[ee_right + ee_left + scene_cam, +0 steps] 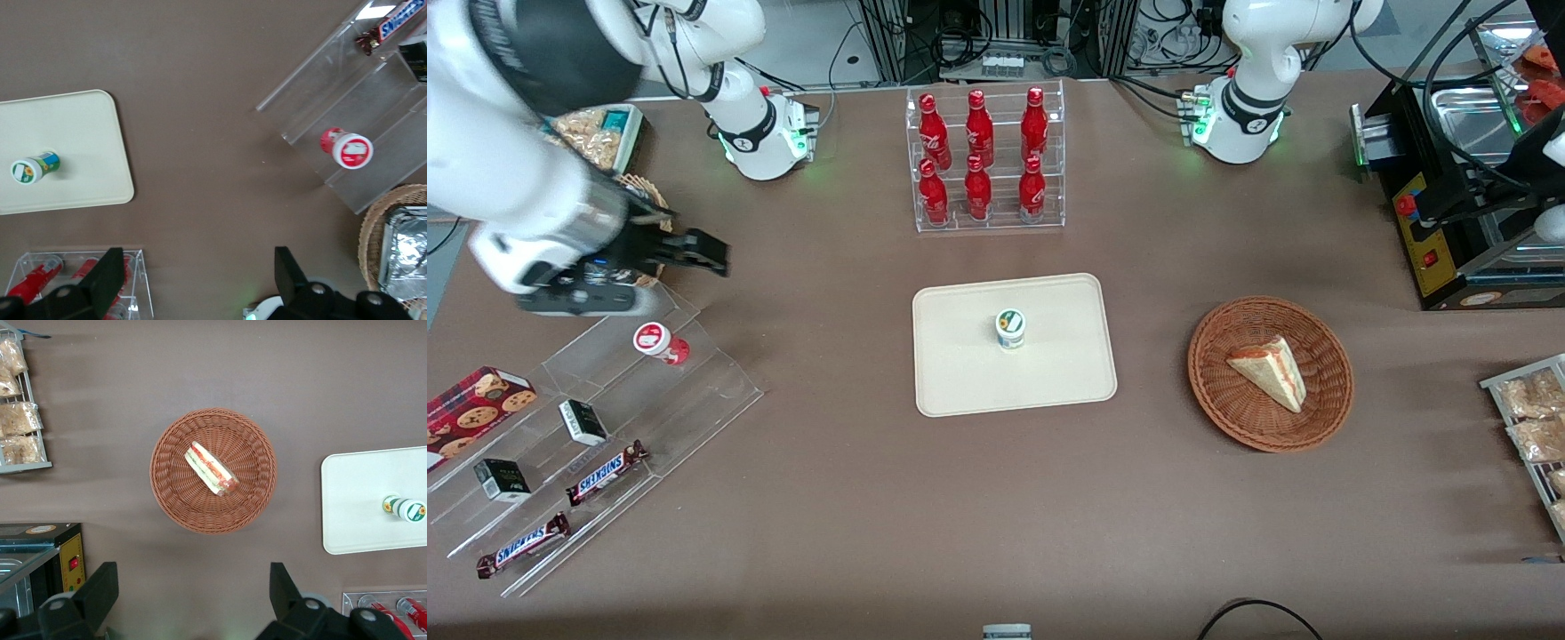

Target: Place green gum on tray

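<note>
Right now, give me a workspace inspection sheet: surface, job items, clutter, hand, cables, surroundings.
Surface: brown table, no spills seen.
Job items: green gum stands upright on the tray, near its middle.
Clutter: red-and-white bottle and Snickers bars on the clear stepped stand; sandwich in the wicker basket; red bottles in an acrylic rack.
Hand: right arm's hand open, holding nothing, above the stand's edge at the working arm's end.
Cables: black loop at the table edge nearest the camera.
Surroundings: black machine at the parked arm's end.

Sandwich (1270,372) in wicker basket (1325,409) (upright red bottles (980,156))
</note>
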You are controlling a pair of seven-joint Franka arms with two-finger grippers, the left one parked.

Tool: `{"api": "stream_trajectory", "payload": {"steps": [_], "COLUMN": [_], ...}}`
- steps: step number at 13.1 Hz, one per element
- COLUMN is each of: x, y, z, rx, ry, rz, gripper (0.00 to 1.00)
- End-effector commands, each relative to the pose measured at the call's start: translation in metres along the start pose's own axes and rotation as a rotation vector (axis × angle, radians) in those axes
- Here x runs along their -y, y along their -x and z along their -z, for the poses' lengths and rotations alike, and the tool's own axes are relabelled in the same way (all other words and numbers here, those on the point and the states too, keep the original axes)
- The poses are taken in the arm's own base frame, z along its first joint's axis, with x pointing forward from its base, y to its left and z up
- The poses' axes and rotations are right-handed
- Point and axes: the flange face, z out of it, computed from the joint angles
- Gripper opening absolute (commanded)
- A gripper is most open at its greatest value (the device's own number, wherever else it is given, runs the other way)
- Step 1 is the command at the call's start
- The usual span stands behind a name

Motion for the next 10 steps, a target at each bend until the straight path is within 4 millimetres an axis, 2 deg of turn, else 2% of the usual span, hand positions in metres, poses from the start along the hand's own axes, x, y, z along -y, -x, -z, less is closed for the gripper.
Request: {"api": "stream_trajectory", "payload": {"steps": [1,3,7,10], "x": [-0.030,-0.055,-0.107,-0.132], "y": [0.015,0.022,0.019,0.019], "z": [0.011,0.014,0.020,0.020], "rx": [0.015,0.020,0.013,0.019], "ry": [0.001,-0.009,0.000,-0.010], "rz": [0.025,0.022,-0.014,-0.010], "gripper": [1.00,1.00,1.00,1.00]}}
